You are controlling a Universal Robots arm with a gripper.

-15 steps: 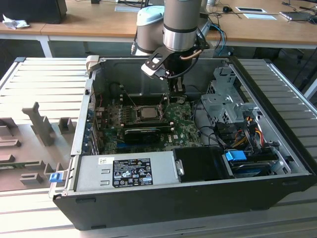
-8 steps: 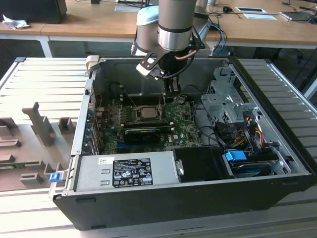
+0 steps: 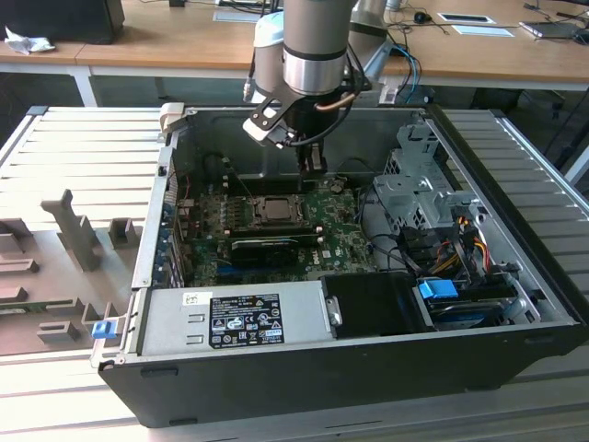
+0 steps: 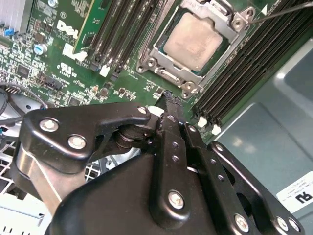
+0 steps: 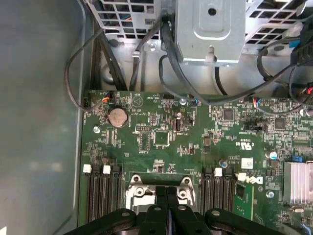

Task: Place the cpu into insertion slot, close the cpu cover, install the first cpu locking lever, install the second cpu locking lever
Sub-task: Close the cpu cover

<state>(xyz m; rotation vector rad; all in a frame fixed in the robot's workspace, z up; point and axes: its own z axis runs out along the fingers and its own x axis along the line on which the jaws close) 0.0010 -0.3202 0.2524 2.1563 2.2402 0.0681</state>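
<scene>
Open computer case lies on its side on a ribbed metal table, inside facing up. The arm comes down into it from above.

Grey power supply runs along the near wall. Metal drive cage with loose cables sits at the exterior view's right. Green circuit board covers the case floor, with black memory slots and a green circuit card standing on it just in front of the socket.

Gripper is low over the board, beside the insertion slot on its far side in the exterior view. Fingers are pressed together with only a seam between them, nothing held. In the second wrist view a strip of board shows between the fingertips and the socket.

Cpu cover lies down flat as a silvery frame. The cpu is seated in the slot, its dull grey top showing through the cover's window.

Black memory slots flank the socket on both sides. A thin metal lever rod angles away from one socket corner, out across the memory slots. It is not latched.

Coin battery sits on the board toward the drive cage.
</scene>
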